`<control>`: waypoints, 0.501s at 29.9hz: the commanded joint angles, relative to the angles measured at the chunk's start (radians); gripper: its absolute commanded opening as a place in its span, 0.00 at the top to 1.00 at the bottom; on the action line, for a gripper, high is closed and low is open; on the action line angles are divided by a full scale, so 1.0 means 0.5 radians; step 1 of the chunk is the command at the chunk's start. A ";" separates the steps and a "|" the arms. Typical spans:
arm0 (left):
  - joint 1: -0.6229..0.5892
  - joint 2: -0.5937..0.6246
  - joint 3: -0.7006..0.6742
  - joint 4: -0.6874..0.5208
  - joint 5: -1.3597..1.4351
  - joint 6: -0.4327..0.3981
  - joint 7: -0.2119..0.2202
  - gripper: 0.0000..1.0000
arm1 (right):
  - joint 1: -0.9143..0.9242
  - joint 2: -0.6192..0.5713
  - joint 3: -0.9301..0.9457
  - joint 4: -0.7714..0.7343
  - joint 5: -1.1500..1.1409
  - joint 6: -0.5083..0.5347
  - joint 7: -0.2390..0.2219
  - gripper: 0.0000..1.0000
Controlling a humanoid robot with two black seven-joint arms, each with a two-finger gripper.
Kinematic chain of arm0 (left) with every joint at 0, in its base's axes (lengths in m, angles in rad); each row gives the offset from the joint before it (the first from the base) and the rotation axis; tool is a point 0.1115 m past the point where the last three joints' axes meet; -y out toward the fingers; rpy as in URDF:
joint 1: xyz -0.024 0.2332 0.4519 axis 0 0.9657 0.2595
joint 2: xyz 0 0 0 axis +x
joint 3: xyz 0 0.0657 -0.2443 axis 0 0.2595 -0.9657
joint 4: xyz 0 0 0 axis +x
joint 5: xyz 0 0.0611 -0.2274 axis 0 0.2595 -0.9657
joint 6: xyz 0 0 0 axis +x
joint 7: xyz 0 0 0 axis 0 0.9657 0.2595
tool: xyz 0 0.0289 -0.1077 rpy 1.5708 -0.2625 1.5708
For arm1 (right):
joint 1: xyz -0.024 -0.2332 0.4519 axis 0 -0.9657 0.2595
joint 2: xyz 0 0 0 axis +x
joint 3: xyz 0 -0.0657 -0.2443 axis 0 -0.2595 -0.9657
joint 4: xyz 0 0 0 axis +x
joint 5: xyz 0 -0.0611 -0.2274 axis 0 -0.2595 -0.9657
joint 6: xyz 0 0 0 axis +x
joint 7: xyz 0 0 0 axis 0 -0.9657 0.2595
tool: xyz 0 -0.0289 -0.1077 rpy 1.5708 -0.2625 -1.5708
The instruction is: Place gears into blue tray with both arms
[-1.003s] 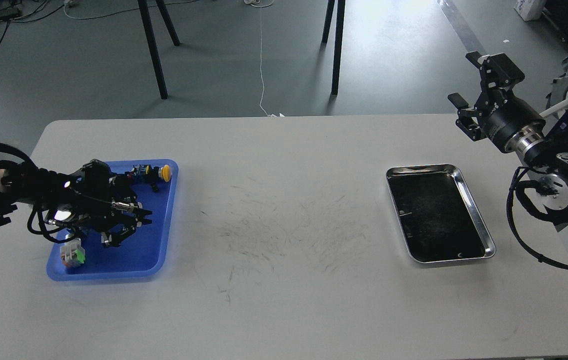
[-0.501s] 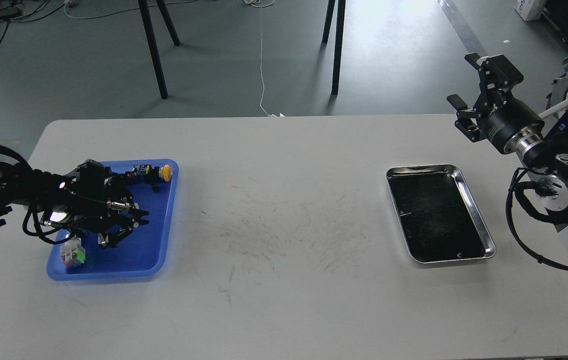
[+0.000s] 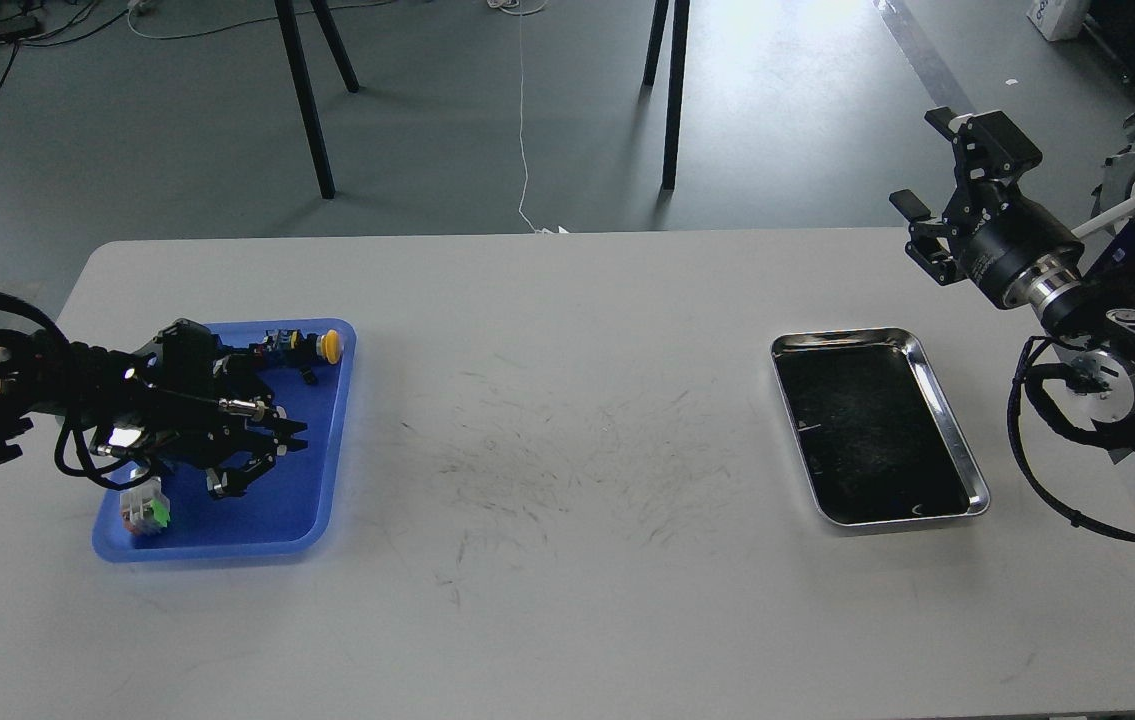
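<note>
Left gripper (image 3: 262,460) shifted slightly right over the blue tray (image 3: 317,500) since a second ago; right gripper (image 3: 927,165) stayed put.
Left fingers closing, nothing clearly between them, hovering over tray middle. In tray: yellow-capped part (image 3: 327,345) at far edge, green-white block (image 3: 147,508) near left corner; gears too small to pick out. Steel tray (image 3: 967,470) right of center. Right gripper raised past table's far right edge, fingers apart, empty.

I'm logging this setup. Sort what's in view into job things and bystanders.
Job:
- blue tray
- left hand, over the tray
- right hand, raised, open
- gears: too small to pick out

Bystanders:
- steel tray
- yellow-capped part, in the blue tray
- white and green block, in the blue tray
- table
</note>
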 commanded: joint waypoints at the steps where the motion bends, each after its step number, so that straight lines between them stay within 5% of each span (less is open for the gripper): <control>1: 0.005 -0.005 -0.005 -0.002 0.020 0.004 0.000 0.77 | 0.000 -0.005 0.000 -0.001 -0.003 0.000 0.000 0.03; 2: 0.005 -0.011 -0.008 -0.002 0.014 0.004 0.000 0.71 | 0.000 -0.008 0.000 -0.001 0.000 0.000 0.000 0.03; 5: 0.011 -0.018 -0.033 0.004 -0.045 -0.011 0.000 0.16 | 0.000 -0.008 0.000 -0.001 0.001 0.000 0.000 0.03; 7: 0.026 -0.021 -0.042 0.004 -0.112 -0.023 0.000 0.10 | 0.000 -0.005 0.000 0.003 0.001 0.000 0.000 0.03; 9: 0.054 -0.021 -0.042 0.004 -0.131 -0.017 0.000 0.22 | 0.000 -0.005 0.000 -0.001 0.001 0.000 0.000 0.03; 11: 0.063 -0.015 -0.036 -0.002 -0.097 0.007 0.000 0.68 | 0.000 -0.002 0.000 -0.001 -0.003 0.000 0.000 0.03; 15: 0.063 -0.008 -0.030 -0.002 0.004 0.020 0.000 0.84 | 0.000 -0.002 0.000 -0.001 0.001 0.000 0.000 0.03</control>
